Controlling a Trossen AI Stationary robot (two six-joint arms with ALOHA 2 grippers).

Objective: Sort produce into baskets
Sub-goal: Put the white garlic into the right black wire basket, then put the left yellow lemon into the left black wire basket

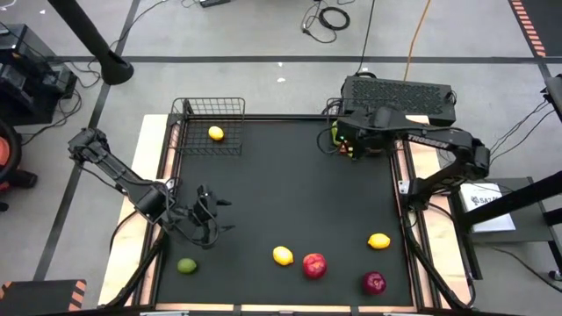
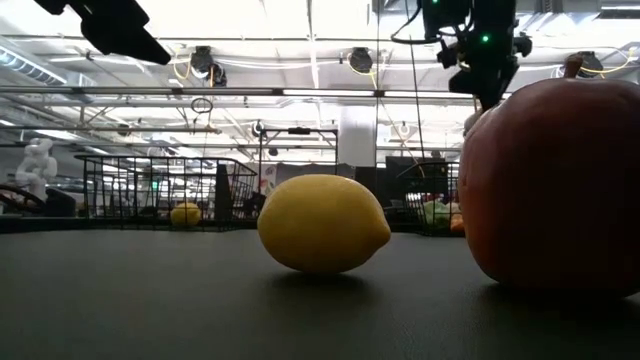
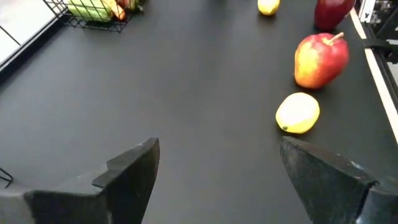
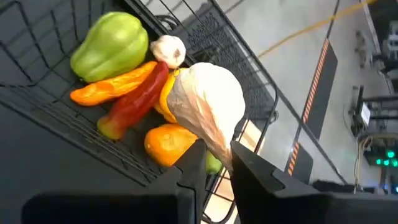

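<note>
Two narrow fingers of the right gripper [image 4: 214, 163] clamp a garlic bulb [image 4: 208, 106] above the vegetable basket [image 4: 37, 102]; released off-centre, it could bounce out.

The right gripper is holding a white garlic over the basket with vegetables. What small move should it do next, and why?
Probably open and release. The right gripper is shut on the white garlic, which hangs right above the basket already holding a green pepper and a red chili, so it should drop in.
</note>
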